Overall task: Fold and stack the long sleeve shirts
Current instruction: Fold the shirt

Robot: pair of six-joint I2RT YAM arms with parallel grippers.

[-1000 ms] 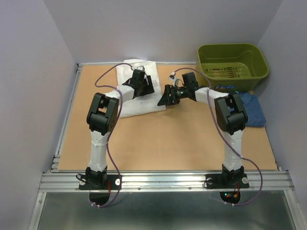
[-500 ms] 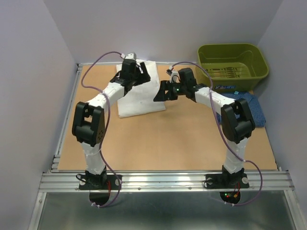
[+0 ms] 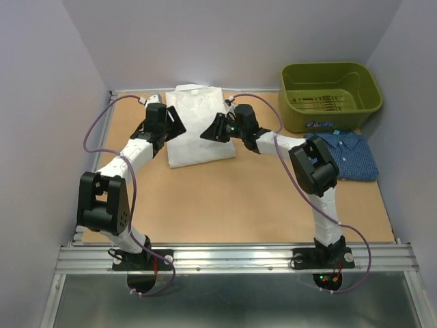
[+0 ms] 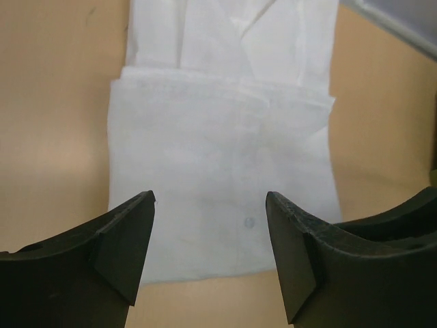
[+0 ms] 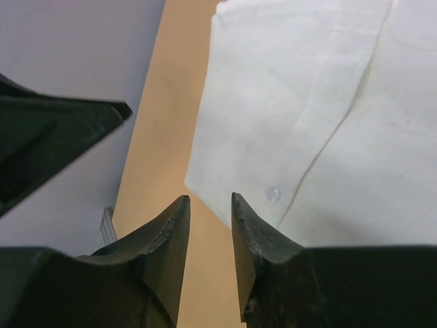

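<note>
Left of the olive plastic bin [image 3: 328, 66] lies the white shirt [image 3: 199, 126] — smooth cloth, folded rectangular; the blue checked shirt [image 3: 351, 156] sits folded at the bin's near side. My left gripper [image 4: 209, 198] gapes wide, my right gripper [image 5: 209, 198] barely apart — empty.

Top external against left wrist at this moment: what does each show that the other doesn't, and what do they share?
Only the top external view shows the dark blue shirt lying at the right side of the table, and the olive bin just behind it. Only the left wrist view shows a small button on the white shirt and the edges of its folded layers up close. Both show the white shirt folded on the table and the left gripper, its jaws apart and holding nothing.
</note>
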